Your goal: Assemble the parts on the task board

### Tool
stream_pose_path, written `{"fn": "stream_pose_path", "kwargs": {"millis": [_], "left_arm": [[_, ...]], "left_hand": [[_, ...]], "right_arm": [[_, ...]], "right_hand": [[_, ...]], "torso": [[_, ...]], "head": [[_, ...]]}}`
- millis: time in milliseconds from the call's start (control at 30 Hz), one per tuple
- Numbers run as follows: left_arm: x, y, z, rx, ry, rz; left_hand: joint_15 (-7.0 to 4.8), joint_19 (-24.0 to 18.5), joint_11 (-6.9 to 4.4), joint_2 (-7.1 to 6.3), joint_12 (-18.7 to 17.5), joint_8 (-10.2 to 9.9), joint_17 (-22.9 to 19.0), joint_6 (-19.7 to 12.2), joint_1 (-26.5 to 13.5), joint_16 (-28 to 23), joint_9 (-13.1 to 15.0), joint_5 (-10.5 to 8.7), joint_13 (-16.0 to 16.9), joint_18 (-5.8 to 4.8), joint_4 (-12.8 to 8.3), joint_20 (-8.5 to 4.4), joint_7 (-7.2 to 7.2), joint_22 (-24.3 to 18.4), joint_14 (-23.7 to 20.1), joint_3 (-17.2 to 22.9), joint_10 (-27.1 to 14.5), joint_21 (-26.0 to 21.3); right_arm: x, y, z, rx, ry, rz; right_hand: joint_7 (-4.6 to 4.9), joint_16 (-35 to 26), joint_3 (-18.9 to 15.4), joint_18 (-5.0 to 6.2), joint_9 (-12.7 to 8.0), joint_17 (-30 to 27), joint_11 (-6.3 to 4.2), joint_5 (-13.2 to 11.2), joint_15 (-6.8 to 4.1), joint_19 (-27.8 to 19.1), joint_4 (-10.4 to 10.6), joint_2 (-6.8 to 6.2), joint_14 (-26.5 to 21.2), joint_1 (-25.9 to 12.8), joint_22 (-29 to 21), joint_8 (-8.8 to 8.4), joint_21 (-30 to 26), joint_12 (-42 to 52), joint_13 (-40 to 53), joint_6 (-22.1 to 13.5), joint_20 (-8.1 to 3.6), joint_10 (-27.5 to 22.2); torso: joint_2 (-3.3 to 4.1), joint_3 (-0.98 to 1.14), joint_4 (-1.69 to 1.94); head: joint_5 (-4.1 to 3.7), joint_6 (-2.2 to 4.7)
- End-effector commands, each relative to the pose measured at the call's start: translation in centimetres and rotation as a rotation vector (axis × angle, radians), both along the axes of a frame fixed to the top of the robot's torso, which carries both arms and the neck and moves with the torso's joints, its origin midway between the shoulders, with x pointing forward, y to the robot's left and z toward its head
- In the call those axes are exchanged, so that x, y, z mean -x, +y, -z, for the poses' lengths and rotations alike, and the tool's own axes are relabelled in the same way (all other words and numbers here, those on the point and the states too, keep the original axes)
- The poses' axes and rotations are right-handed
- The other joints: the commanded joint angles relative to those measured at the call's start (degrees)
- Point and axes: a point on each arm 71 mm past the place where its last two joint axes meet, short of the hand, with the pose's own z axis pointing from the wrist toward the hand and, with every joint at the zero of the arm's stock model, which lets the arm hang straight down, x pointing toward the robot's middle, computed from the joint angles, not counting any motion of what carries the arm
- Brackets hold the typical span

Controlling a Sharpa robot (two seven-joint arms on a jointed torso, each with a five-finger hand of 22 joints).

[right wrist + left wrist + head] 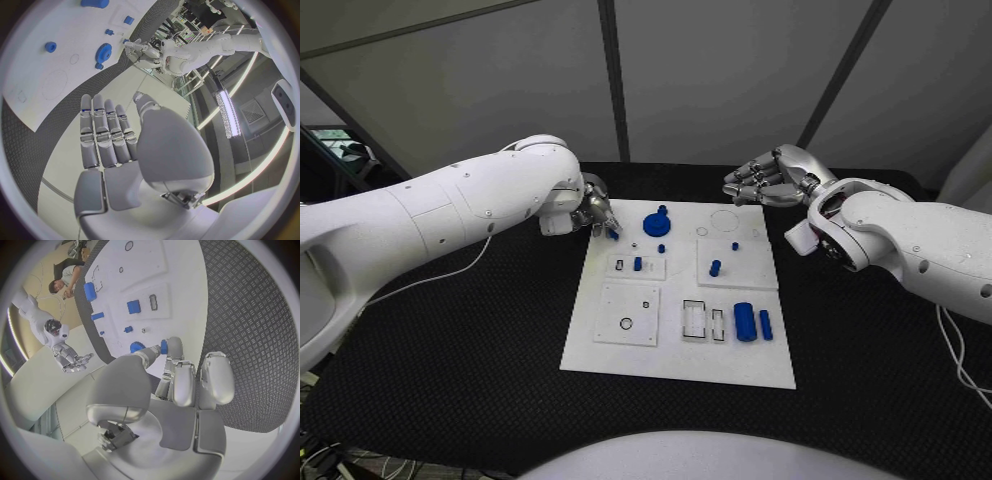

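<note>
My left hand (593, 213) sits at the far-left corner of the task board (678, 365), pinching a small blue part (164, 346) btw thumb and fingertip; wrist view shows it clearly, and it's held just over the board edge, not yet seated. Right hand (769, 178) hovers off the far-right corner, fingers straight and side by side in wrist view, holding nothing.

Progress as I read it: early-mid. Blue gear (656, 224) sits at the far end of the board w/ a smaller blue piece (659, 244) just beside it. Two short pegs (638, 264) (715, 268) look to be standing in their blocks, prob done. Big cylinder (744, 321) and slim pin (766, 323) lie loose near the slotted frames (704, 320), so those still need inserting. The round hole plate (627, 315) has nothing in it. Can't tell if the gear is seated
</note>
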Motion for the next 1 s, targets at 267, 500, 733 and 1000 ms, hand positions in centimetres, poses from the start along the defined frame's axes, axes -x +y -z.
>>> {"fn": "stream_pose_path", "kwargs": {"millis": [267, 500, 733, 1000], "left_arm": [[2.1, -0.1, -0.8, 0.102, 0.002, 0.006], [3.6, 0.0, -0.7, 0.127, -0.015, 0.005], [4.5, -0.3, 0.1, 0.120, -0.019, 0.010], [4.9, -0.4, 0.8, 0.091, -0.040, 0.018]], "left_hand": [[-0.07, 0.0, -0.26, -0.20, 0.0, 0.9, 5.5, -0.4, -1.2, 0.6, 0.5, 0.06, -0.1, -1.07, -5.8, -0.19, -0.12, 0.3, 3.0, 7.1, 0.8, -0.1], [-0.31, 0.4, -0.53, -0.98, 0.3, 2.2, 6.0, -0.5, -2.5, 1.1, 1.3, 0.24, -0.1, -1.23, -6.5, -0.40, -0.41, 1.0, 3.2, 9.1, 1.3, 0.5], [-0.40, 0.5, -0.62, -1.10, 0.5, 2.7, 6.0, -0.6, -3.0, 1.1, 1.6, 0.26, -0.1, -1.26, -6.7, -0.48, -0.50, 1.2, 3.2, 9.8, 1.5, 0.6], [-0.51, 0.7, -0.75, -1.30, 1.3, 3.4, 6.1, -0.5, -3.7, 1.1, 2.0, 0.15, 0.9, -1.29, -6.8, -0.58, -0.65, 1.4, 3.2, 10.4, 2.2, 0.7]], "right_arm": [[-0.1, 0.0, 0.0, 0.004, 0.006, -0.006], [-0.1, 0.0, 0.0, 0.004, 0.006, -0.007], [-0.1, 0.0, 0.1, 0.004, 0.008, -0.009], [-0.1, 0.0, 0.1, 0.005, 0.009, -0.009]], "right_hand": [[-0.07, -0.1, -0.1, 0.19, 0.1, -0.1, -0.10, 0.2, -0.13, 0.5, -0.2, 0.67, -0.4, -0.1, -0.1, -0.12, -0.4, 0.2, 0.0, -0.1, 0.02, -0.5], [-0.07, -0.1, -0.1, 0.19, 0.1, -0.1, -0.10, 0.2, -0.13, 0.5, -0.2, 0.67, -0.4, -0.1, -0.1, -0.12, -0.4, 0.2, 0.0, -0.1, 0.02, -0.5], [-0.07, -0.1, -0.1, 0.19, 0.1, -0.1, -0.10, 0.2, -0.13, 0.5, -0.2, 0.67, -0.4, -0.1, -0.1, -0.12, -0.4, 0.2, 0.0, -0.1, 0.02, -0.5], [-0.07, -0.1, -0.1, 0.19, 0.1, -0.1, -0.10, 0.2, -0.13, 0.5, -0.2, 0.67, -0.4, -0.1, -0.1, -0.12, -0.4, 0.2, 0.0, -0.1, 0.02, -0.5]], "torso": [[-0.11, 0.12, 0.10], [-0.14, 0.06, 0.08], [-0.05, 0.03, 0.03], [0.04, 0.03, 0.05]], "head": [[0.41, -0.16], [0.68, -0.13], [0.75, -0.24], [0.76, -0.30]]}}
